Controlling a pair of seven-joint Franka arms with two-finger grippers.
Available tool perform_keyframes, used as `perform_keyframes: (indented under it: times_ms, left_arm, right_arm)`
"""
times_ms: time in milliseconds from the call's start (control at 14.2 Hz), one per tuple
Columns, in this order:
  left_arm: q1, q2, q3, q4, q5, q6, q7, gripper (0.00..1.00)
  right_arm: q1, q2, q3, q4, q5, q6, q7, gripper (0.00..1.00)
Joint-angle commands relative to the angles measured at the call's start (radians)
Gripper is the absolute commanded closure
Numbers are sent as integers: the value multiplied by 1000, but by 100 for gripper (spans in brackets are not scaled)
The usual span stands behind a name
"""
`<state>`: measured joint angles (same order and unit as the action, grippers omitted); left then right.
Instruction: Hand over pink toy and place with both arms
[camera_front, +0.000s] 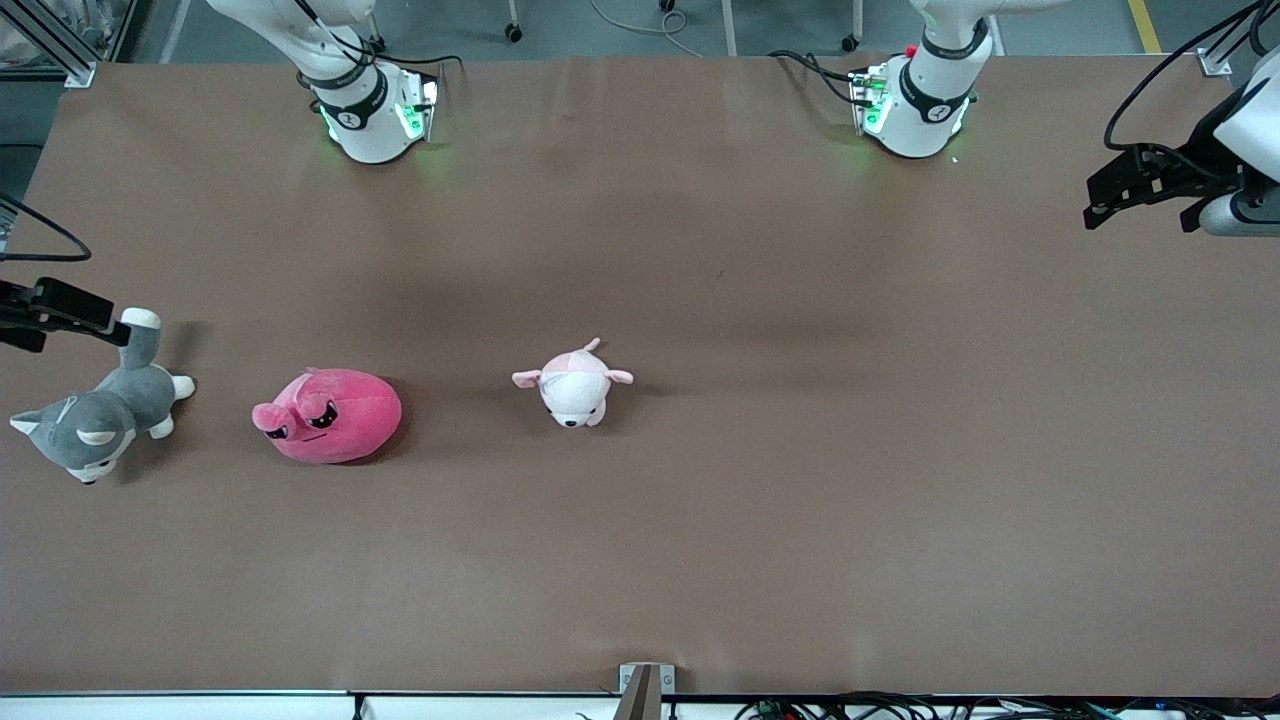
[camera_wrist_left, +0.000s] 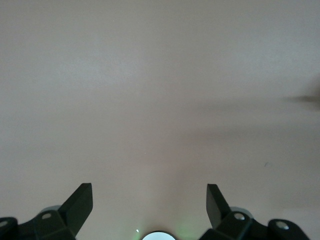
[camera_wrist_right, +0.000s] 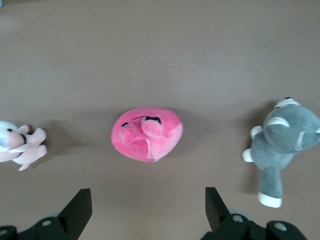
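Note:
The pink toy (camera_front: 330, 415), a round hot-pink plush with black angry eyes, lies on the brown table toward the right arm's end. It also shows in the right wrist view (camera_wrist_right: 147, 134), ahead of the fingers and untouched. My right gripper (camera_front: 72, 320) is open and empty, up in the air over the table's edge by the grey husky's tail; its fingertips (camera_wrist_right: 82, 202) frame bare table. My left gripper (camera_front: 1140, 200) is open and empty, up over the left arm's end of the table. The left wrist view shows only its fingertips (camera_wrist_left: 82, 200) and bare table.
A grey-and-white plush husky (camera_front: 100, 415) lies beside the pink toy at the right arm's end; it also shows in the right wrist view (camera_wrist_right: 282, 147). A small pale pink-and-white plush (camera_front: 572, 385) lies near the table's middle and shows in the right wrist view (camera_wrist_right: 20, 145).

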<state>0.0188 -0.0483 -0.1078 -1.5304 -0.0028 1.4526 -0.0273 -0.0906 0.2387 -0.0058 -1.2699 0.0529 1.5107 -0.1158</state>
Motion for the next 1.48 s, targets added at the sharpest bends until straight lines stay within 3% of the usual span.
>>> perform_keyframes:
  times_ms: [0, 563, 1196, 1407]
  left_arm:
    - [9, -12, -6, -10, -3, 12, 0, 0]
    - [9, -13, -6, -10, -3, 15, 0, 0]
    - [9, -1, -6, 21, 41, 14, 17, 0]
    - [10, 1, -4, 23, 40, 12, 27, 0]
  right_arm:
    - [0, -7, 1, 4, -80, -3, 53, 0]
    - [6, -53, 4, -3, -74, 12, 131, 0]
    - [6, -205, 4, -193, -71, 86, 122, 0]
    - [5, -301, 3, -320, -71, 94, 117, 0]
